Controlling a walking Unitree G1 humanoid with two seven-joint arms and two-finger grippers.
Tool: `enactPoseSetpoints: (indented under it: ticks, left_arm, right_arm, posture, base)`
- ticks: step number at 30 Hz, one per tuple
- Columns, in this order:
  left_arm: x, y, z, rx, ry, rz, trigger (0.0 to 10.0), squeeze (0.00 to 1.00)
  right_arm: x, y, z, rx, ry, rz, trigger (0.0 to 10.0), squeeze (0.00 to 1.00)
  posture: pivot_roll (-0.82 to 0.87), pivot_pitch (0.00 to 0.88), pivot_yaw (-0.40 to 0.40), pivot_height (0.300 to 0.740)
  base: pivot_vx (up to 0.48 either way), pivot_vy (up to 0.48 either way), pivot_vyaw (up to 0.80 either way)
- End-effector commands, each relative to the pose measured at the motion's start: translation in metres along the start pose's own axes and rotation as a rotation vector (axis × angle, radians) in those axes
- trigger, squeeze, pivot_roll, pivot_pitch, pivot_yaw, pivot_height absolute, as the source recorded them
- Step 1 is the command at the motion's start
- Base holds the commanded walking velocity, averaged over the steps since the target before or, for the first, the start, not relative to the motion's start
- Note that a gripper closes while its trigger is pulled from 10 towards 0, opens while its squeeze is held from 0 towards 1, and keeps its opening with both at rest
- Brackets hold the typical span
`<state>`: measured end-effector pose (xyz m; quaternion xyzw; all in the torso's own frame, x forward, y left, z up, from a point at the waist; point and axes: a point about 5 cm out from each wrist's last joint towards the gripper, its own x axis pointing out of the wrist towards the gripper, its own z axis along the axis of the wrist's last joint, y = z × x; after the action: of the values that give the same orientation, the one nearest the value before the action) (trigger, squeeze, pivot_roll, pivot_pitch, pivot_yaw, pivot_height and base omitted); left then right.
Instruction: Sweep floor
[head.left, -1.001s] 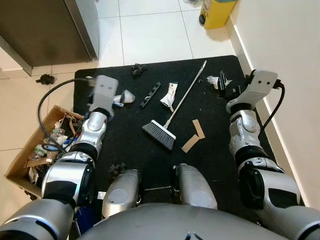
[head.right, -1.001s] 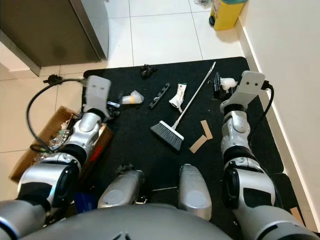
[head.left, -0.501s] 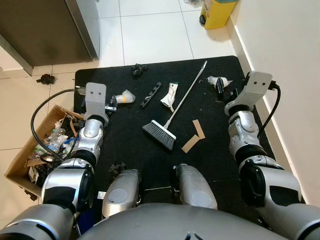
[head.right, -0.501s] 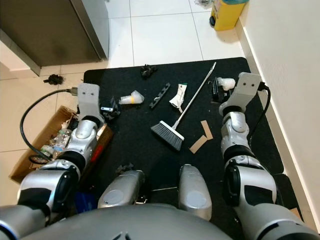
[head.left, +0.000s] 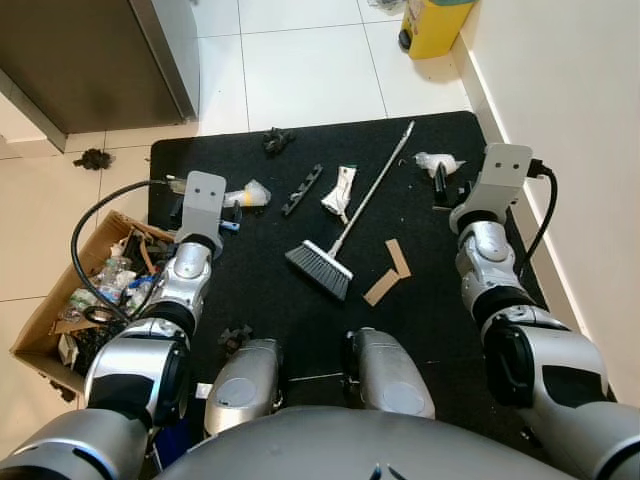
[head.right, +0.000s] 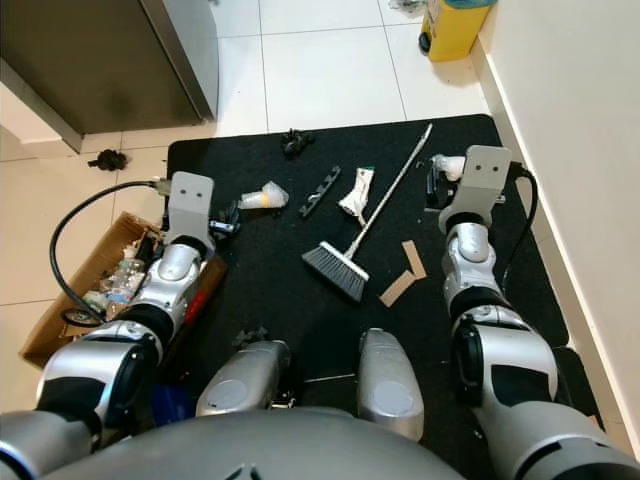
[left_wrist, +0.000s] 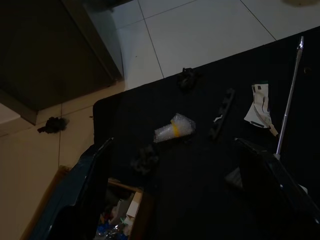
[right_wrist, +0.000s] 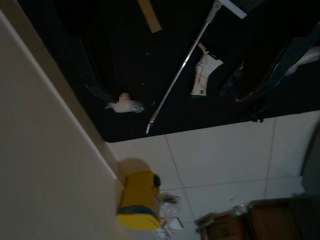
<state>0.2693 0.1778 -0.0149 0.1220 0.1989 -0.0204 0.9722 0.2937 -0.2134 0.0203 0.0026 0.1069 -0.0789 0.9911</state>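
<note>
1. A black mat (head.left: 300, 300) lay on pale floor tiles, close to a white wall on the robot's right, with a dark cabinet (head.left: 80, 60) at the far left and a yellow bin (head.left: 432, 25) in the far corner.
2. The broom (head.left: 345, 232) lay flat on the mat — bristles nearer the robot, metal handle slanting away toward the far right corner.
3. Litter was scattered around it: a crumpled white wrapper (head.left: 338, 190) just beside the handle, a black strip (head.left: 301, 189), a bubble-wrapped bundle with yellow tape, two cardboard scraps (head.left: 387, 272) and a white wad (head.left: 436, 161) near the handle's tip.
4. A cardboard box (head.left: 45, 320) of rubbish sat at the mat's left edge.
5. The left gripper (left_wrist: 190, 190) hovered over the mat's left side, fingers spread wide and empty.
6. The right gripper (right_wrist: 190, 55) hovered near the white wad — fingers also apart, holding nothing.
</note>
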Motion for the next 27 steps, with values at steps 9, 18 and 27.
enactPoseSetpoints:
  ticks: [9, 18, 27]
  left_arm:
    - [-0.0018, 0.0009, -0.0039, 0.015, 0.012, 0.010, 10.0, 0.00]
    - [-0.0025, 0.0007, -0.0050, 0.015, 0.015, 0.014, 10.0, 0.00]
    - [-0.0031, -0.0004, -0.0062, 0.012, 0.019, 0.012, 10.0, 0.00]
  right_arm:
    - [0.0009, 0.0062, -0.0039, 0.030, 0.040, 0.030, 10.0, 0.00]
    - [-0.0003, 0.0069, -0.0050, 0.025, 0.038, 0.047, 10.0, 0.00]
    - [-0.0010, 0.0054, -0.0058, 0.026, 0.038, 0.048, 10.0, 0.00]
  posture:
    - [0.06, 0.000, 0.002, 0.740]
    - [0.05, 0.000, -0.004, 0.740]
    - [0.05, 0.000, -0.001, 0.740]
  base:
    - [0.000, 0.000, 0.00]
    - [0.000, 0.000, 0.00]
    - [0.000, 0.000, 0.00]
